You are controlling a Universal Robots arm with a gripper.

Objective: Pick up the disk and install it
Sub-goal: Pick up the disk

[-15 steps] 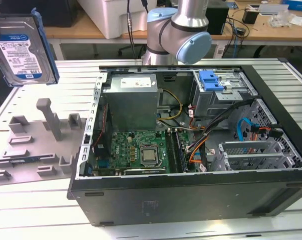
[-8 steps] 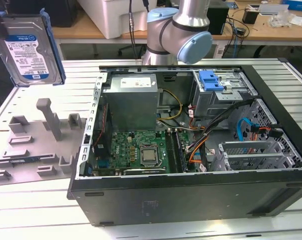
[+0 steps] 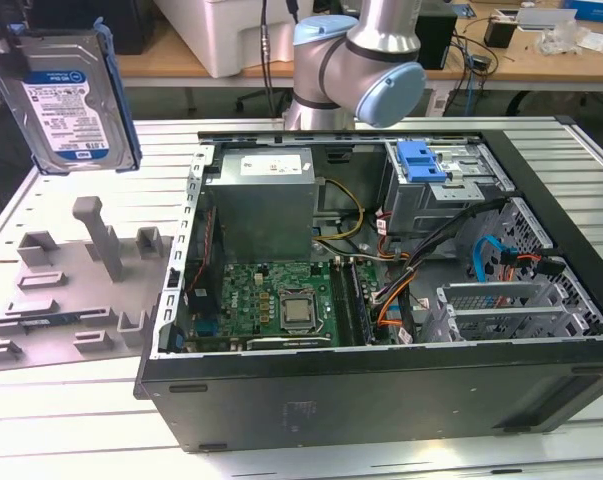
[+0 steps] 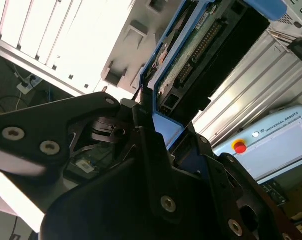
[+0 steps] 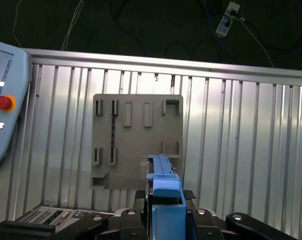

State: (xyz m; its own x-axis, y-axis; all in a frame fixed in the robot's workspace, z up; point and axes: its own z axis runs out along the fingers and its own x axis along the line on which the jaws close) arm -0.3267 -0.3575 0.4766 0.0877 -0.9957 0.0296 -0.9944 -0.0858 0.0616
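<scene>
Exterior view: holds the disk [image 3: 69,95] aloft above the grey fixture [image 3: 81,290], well apart from the open computer case [image 3: 381,300]. Second wrist view: hand [image 4: 158,117] clamped on its blue carrier edge. First wrist view: edge-on over the counter [image 5: 241,140]. Narrow grip; could twist or slip loose.

A blue-and-white printed label [image 3: 63,115] covers the disk [image 3: 69,98]; a white sticker [image 3: 273,162] marks the grey metal box [image 3: 266,220].
</scene>
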